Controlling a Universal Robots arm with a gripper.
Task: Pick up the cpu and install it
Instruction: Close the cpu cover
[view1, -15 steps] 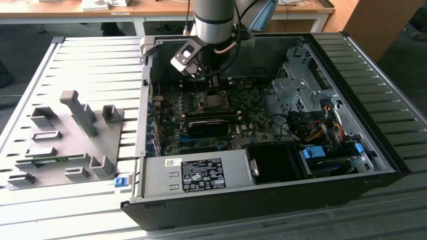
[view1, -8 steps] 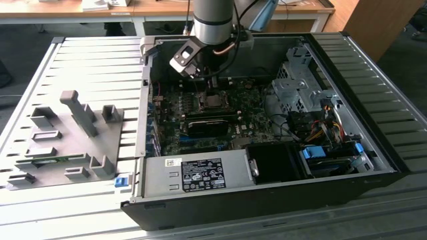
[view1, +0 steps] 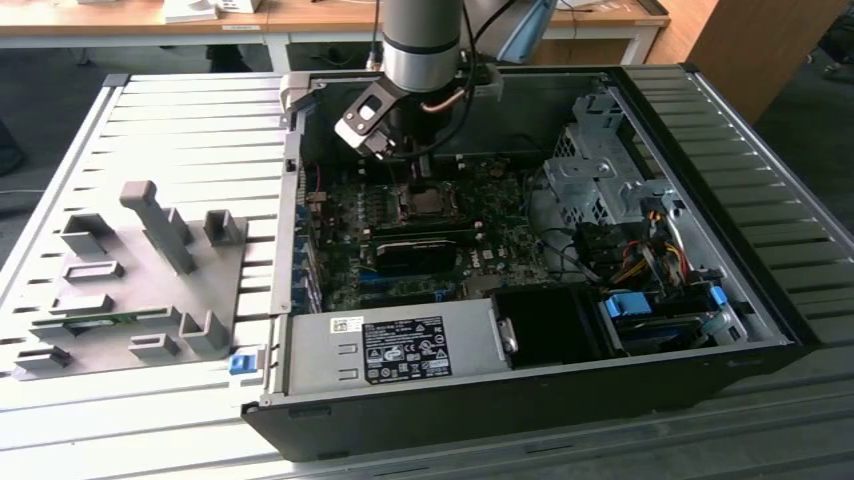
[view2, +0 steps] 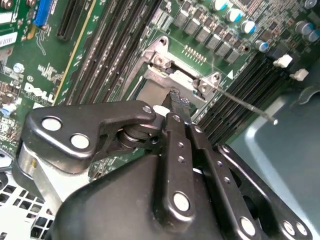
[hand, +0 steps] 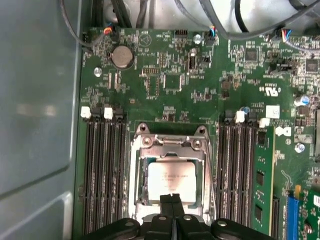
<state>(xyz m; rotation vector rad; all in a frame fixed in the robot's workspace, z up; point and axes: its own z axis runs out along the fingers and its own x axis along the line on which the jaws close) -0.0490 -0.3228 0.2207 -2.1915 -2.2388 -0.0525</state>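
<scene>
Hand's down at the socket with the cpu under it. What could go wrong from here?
1. The hand, fingers shut, appears over one edge of the cpu, not its middle; pushing there might tip it in the socket.
2. In the second wrist view the thin socket lever juts out free beside the hand; a sideways move could snag it.

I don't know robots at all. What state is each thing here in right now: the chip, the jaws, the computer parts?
Cpu: lying flat in the socket, top bare.
Gripper: jaws shut, tips low over the cpu.
Socket lever: unlatched, sticking out free.
Case: on its side, open.
Memory stick: seated in a slot.
Slots: empty.
</scene>
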